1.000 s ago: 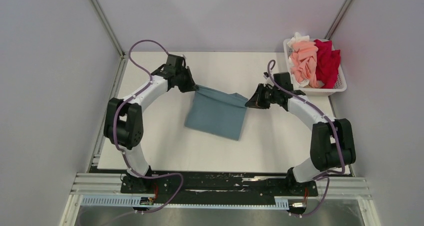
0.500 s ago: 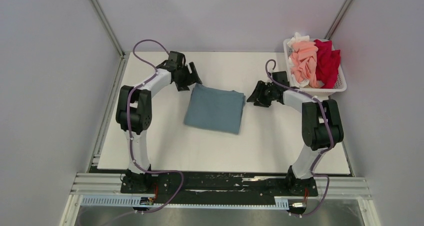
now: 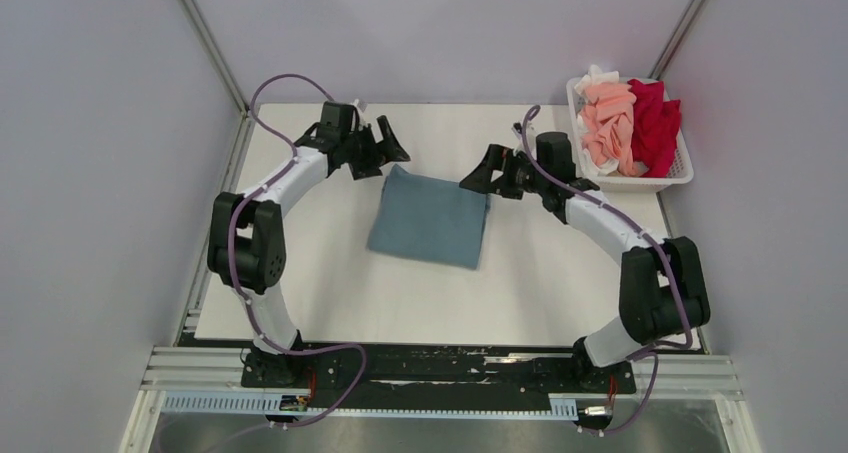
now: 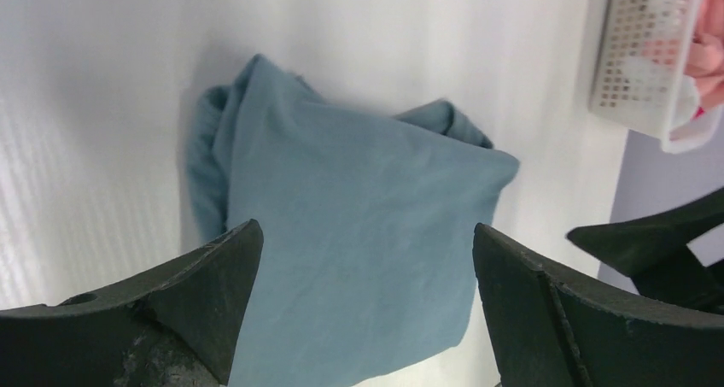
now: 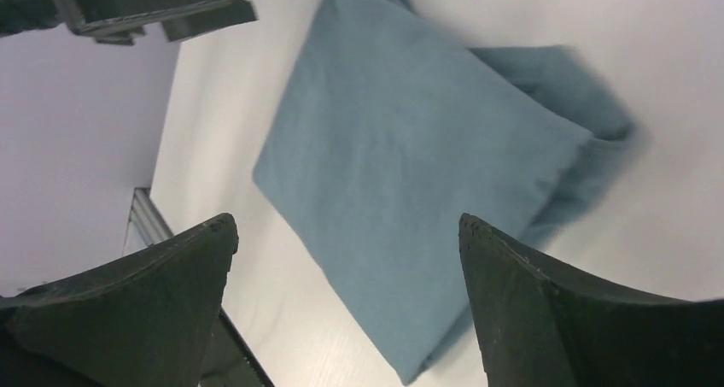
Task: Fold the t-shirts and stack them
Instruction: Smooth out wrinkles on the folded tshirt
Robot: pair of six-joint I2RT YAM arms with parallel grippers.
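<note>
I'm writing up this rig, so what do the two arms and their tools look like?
Both the left arm and right arm have white curved links, chunky black joints, and a purple cable looping alongside. The left tool and right tool each carry two black wedge-shaped fingers.

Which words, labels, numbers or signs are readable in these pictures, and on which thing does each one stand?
None can be read.
The blue shirt shows plain cloth with no label in view.
The basket and the table bear no visible writing.
</note>
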